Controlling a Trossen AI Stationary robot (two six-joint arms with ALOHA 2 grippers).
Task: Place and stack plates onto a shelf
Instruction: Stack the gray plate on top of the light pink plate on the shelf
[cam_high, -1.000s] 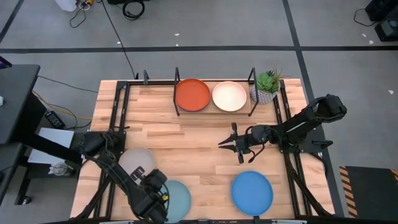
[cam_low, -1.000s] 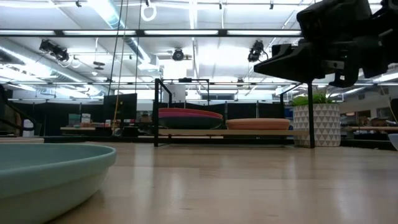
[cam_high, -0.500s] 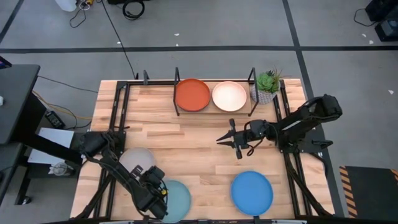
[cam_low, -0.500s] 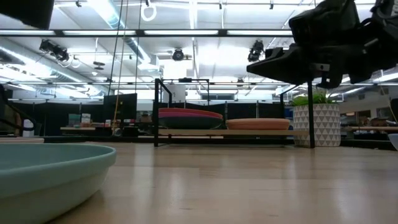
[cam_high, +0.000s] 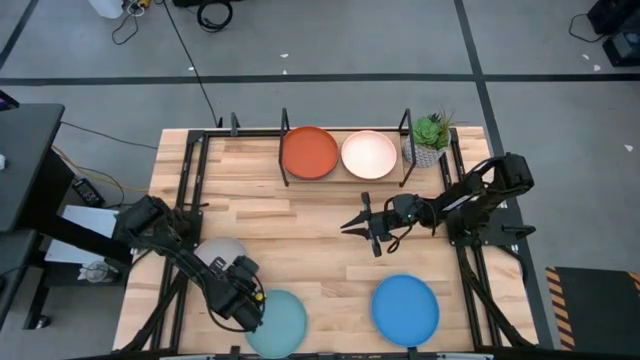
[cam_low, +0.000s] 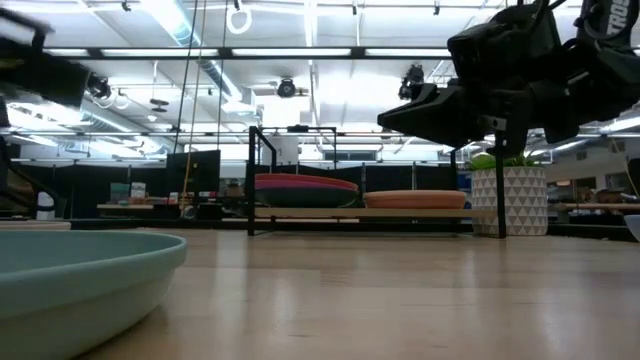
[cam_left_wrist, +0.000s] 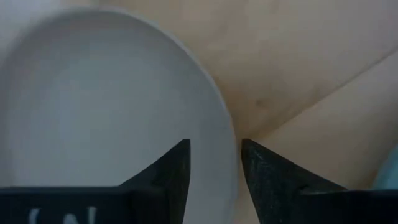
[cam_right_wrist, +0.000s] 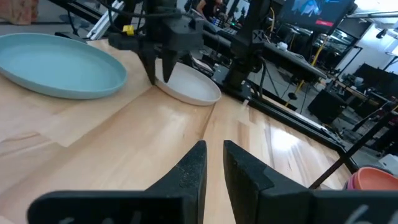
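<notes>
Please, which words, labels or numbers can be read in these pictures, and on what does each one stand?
No text can be read whole.
Right arm, low view: white letters, cut off at the picture's edge, unreadable.
Left gripper, its own wrist view: white marks on its body, cut off, unreadable.

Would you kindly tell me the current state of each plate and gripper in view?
grey plate, flat on the table, rim between the left jaws
pale teal plate, flat, free
blue plate, flat, free
orange plate, topping a stack on the shelf
cream plate, on the shelf
left gripper, jaws open astride the grey rim
right gripper, jaws slightly apart, empty
</notes>
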